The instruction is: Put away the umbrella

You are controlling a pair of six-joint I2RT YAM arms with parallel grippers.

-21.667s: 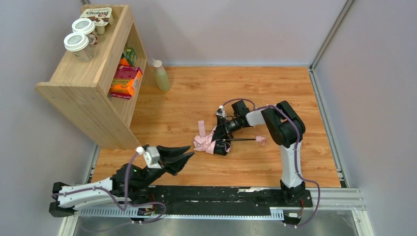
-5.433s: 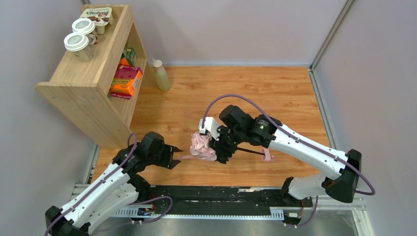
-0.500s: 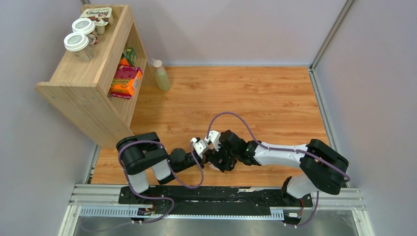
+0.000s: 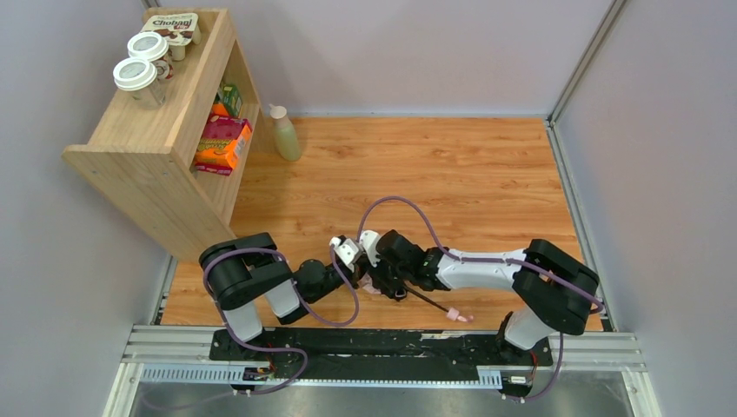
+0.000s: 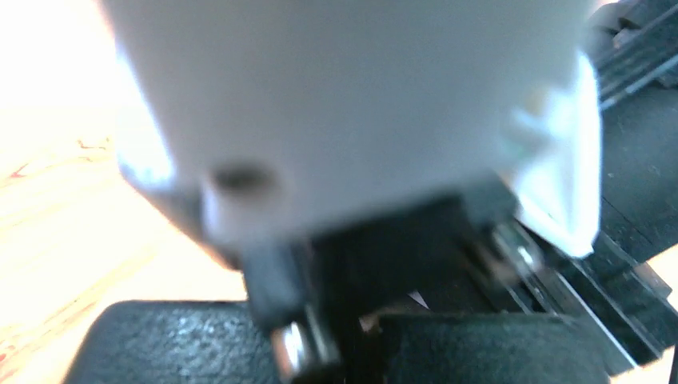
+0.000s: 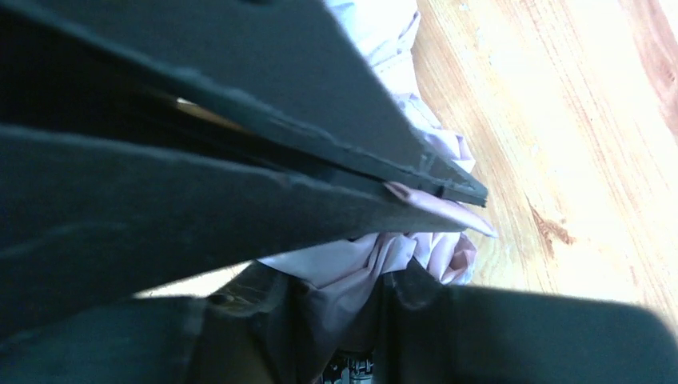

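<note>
Setting: robot lab test cell. Bare grey partition walls (image 4: 391, 52) box in a wood-grain tabletop (image 4: 487, 165). Wooden shelf (image 4: 148, 148) holds grocery props: lidded cups (image 4: 143, 61) on top, cartons (image 4: 222, 143) inside, bottle (image 4: 284, 132) just beside it. Aluminium rail (image 4: 165, 352), nearer the camera than the shelf, carries two cabled arms (image 4: 482, 259).

A shelf (image 4: 148, 152) fills the upper left of the frame, with cups (image 4: 143, 61) and a yogurt pack (image 4: 181, 26) on top and boxes (image 4: 222, 143) inside. A bottle (image 4: 284, 133) stands on the bench (image 4: 487, 165) just right of the shelf. The umbrella (image 4: 374, 285) lies at lower centre, its handle (image 4: 458, 315) toward the lower right.
</note>
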